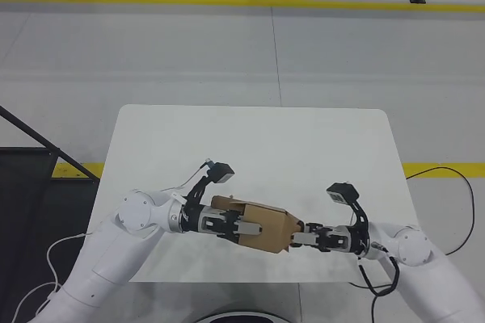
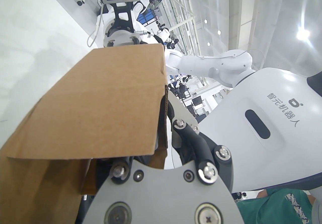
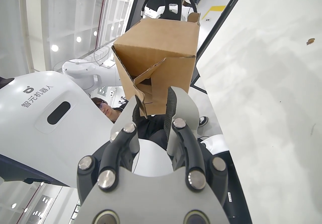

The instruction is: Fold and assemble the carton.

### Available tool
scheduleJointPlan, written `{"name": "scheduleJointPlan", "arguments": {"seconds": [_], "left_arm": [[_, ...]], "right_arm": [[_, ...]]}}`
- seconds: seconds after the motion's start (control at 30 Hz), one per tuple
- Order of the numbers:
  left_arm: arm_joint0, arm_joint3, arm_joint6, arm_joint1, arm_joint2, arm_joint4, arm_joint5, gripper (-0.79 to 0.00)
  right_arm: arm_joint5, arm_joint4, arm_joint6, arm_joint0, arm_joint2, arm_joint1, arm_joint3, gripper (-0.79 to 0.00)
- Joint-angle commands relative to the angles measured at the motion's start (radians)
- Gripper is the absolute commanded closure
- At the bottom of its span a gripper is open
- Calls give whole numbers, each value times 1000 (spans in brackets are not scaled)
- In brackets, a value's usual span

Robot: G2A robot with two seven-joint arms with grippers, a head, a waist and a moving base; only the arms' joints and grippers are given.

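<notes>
Table (image 1: 250,137): white, rounded corners, across the middle of the top view. Carton (image 1: 263,228): plain brown corrugated, lower centre of that view near the table's front edge, lengthwise between the two arms. Tube squared up; end flaps toward the right arm partly folded in, not closed. Judged light, stiff across the panels, weak along the scores and at flap corners. Easily crushed or racked if squeezed across an open end. Best taken by a wall edge close to a corner crease; flaps better pushed flat-on than pinched at the tips. No label, brand or legible writing on any face shown. Left gripper (image 1: 241,229): at the carton's left end, one finger (image 2: 182,114) outside a wall, its partner hidden behind cardboard. Clamped on that wall, to judge by the carton hanging clear of the table in the right wrist view. Right gripper (image 3: 154,100): at the opposite end, jaws parted, straddling a flap edge, nothing pinched. Brown scrap (image 3: 311,41): loose on the table, well apart from the carton.
</notes>
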Motion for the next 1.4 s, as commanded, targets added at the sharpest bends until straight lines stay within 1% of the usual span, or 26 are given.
{"name": "scheduleJointPlan", "arguments": {"seconds": [0.0, 0.23, 0.37, 0.53, 0.63, 0.8, 1.23, 1.37], "left_arm": [[0, 1, 1, 0, 0, 1, 0, 0], [1, 3, -1, 0, -2, 1, -1, 0], [1, 3, -3, 0, -1, -2, -3, 0], [0, 2, -2, 0, 0, -1, -2, 0], [-3, 2, 0, -1, 3, 1, 1, 0], [-10, 3, 0, -2, 8, 2, 2, 0], [1, -1, 1, -1, 3, -2, 0, 0], [1, -2, 1, 0, 2, -2, 1, 0]], "right_arm": [[-1, 3, 10, 4, -5, -3, -3, -246], [-32, 22, -13, -6, 14, -9, 5, -240], [-51, 35, -32, -21, 26, -11, -3, -222], [-45, 34, -26, -19, 27, -14, -10, -249], [-32, 26, -13, -7, 14, -19, -17, -256], [-26, 18, -6, 12, -1, -27, -14, -289], [-39, 51, -20, -7, 26, -28, 16, -256], [-38, 56, -19, -9, 30, -28, 22, -256]]}}
